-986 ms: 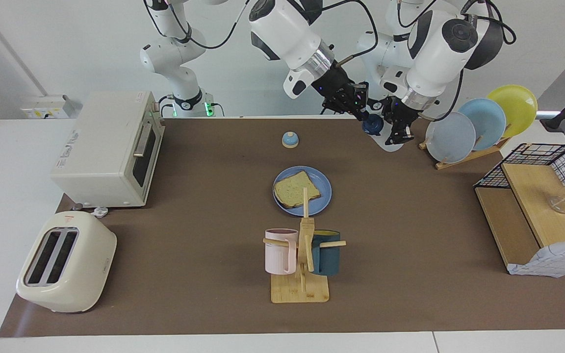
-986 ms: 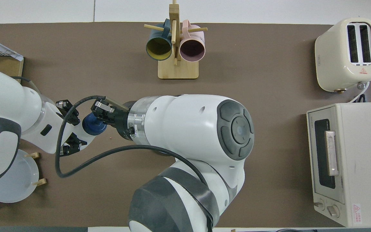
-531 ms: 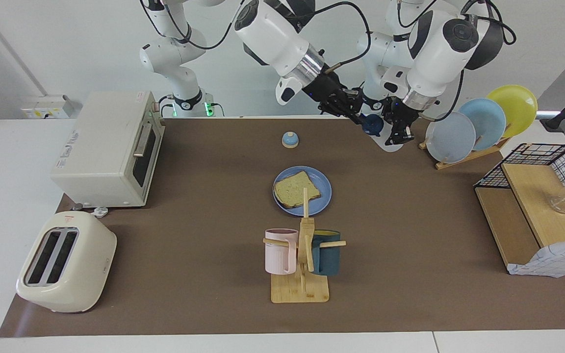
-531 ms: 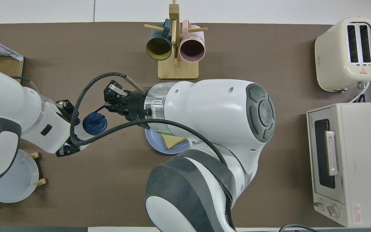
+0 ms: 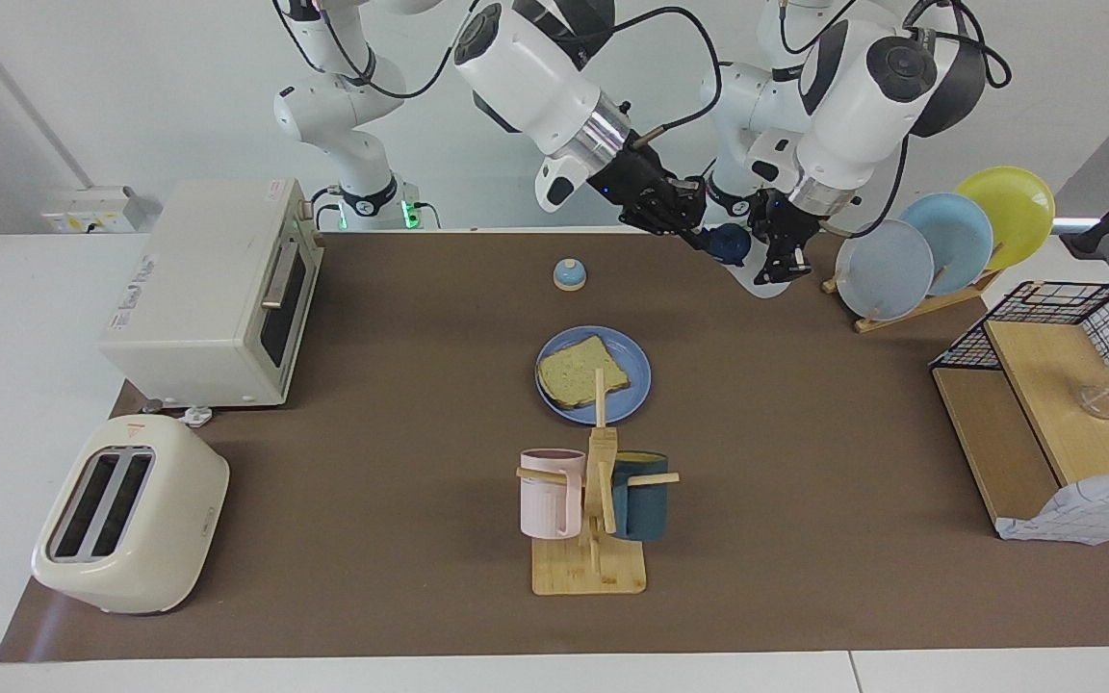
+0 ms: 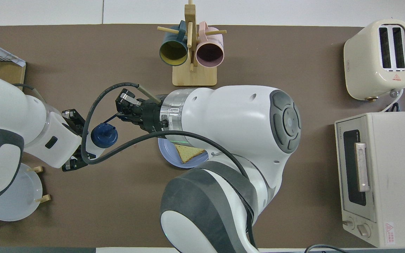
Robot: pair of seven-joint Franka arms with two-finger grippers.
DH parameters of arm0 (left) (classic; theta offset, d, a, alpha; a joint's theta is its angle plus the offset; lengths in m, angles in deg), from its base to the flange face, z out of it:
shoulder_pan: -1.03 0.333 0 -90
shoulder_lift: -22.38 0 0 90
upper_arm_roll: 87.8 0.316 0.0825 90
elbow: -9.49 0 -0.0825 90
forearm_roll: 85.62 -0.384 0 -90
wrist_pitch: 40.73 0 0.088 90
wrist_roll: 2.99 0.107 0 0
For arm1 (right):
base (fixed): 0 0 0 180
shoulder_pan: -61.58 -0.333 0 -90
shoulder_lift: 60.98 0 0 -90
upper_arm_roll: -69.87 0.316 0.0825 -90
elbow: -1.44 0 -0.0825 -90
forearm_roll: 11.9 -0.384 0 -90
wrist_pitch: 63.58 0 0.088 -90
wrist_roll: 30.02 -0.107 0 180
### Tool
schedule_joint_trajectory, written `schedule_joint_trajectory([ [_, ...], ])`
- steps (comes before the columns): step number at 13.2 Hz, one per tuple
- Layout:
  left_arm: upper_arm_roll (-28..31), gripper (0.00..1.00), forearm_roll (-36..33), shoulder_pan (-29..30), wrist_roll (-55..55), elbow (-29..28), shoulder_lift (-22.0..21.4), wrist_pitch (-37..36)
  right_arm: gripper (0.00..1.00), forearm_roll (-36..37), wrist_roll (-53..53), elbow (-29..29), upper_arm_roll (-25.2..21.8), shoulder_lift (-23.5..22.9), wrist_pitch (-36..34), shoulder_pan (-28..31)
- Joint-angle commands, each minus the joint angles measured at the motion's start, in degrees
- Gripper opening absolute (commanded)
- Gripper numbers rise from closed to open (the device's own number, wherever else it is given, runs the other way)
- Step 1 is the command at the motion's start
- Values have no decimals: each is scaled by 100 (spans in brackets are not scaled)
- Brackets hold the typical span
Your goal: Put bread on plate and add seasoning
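Seasoning held aloft, bread already plated

The bread point(image 5: 583, 372) lies on the plate point(image 5: 633, 390) mid-tabletop, near the mug rack point(image 5: 593, 510). The left pincer point(image 5: 772, 258) is clamped on the seasoning point(image 5: 734, 244), cap up, over the tabletop's robot edge toward the left arm's end. The right pincer point(image 5: 687, 228), fingertips nearly closed on something thin and dark, hangs just beside the cap. I'd judge the best move is carrying the bottle over the slice before tipping, keeping the right arm clear.
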Motion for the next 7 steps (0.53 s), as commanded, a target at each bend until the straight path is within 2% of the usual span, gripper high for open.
schedule_joint_trajectory([
  [1, 32, 0, -52, 16, 51, -143, -133, -19, 100, 395, 894, 544, -2, 326, -39, 223],
  [5, 32, 0, -52, 7, 33, -143, -133, 34, 100, 1327, 1565, 1186, -2, 589, -214, 636],
  [7, 14, 0, -61, -28, -19, -143, -107, 183, 100, 1872, 2003, 1240, -2, 651, -747, 1092],
])
